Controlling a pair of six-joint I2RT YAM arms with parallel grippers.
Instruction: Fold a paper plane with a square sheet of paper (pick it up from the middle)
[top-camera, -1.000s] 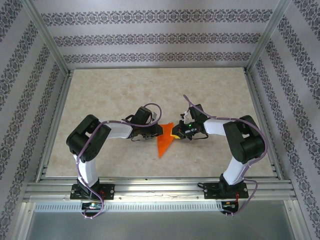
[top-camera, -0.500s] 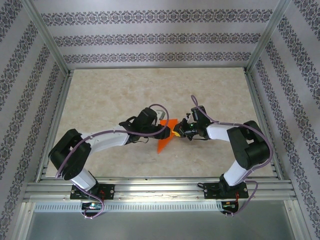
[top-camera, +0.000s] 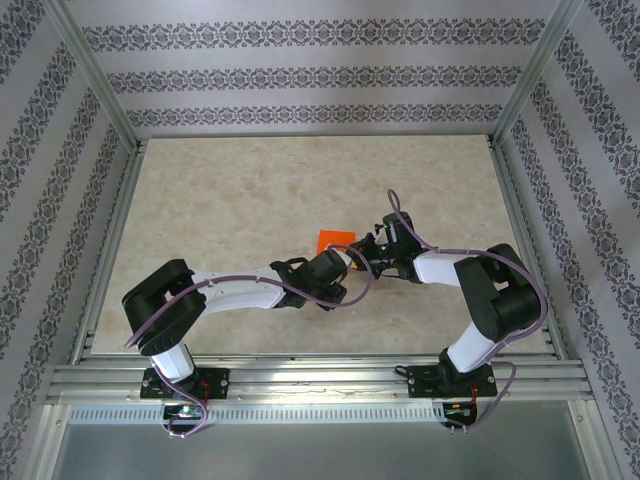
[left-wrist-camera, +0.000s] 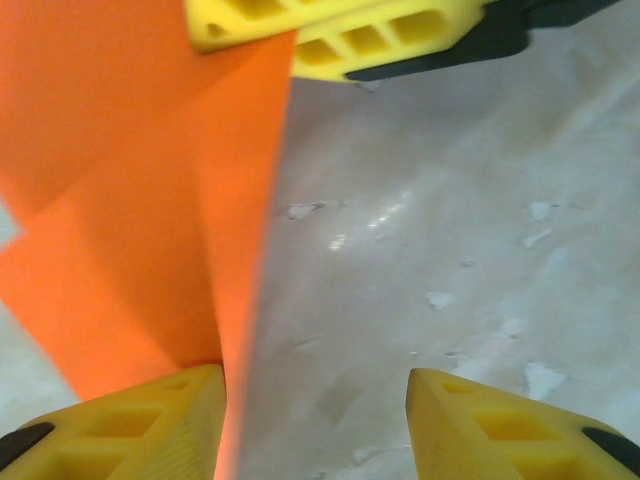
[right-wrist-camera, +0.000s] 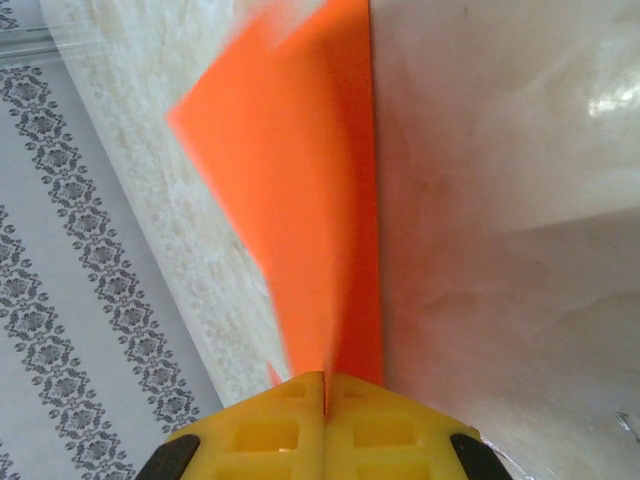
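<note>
Right wrist: right gripper (right-wrist-camera: 325, 385) pinches orange paper (right-wrist-camera: 300, 200)

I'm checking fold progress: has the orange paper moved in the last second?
Yes. In the top view the orange paper has shifted away from the near rail, toward the back wall.

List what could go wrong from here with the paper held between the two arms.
1. The right pincer alone is clamped on the paper, near an edge; a pull could tear the thin sheet or let it slip out.
2. The left pincer is open with the paper lying against one finger, off centre; closing now may crumple it or miss it.
</note>
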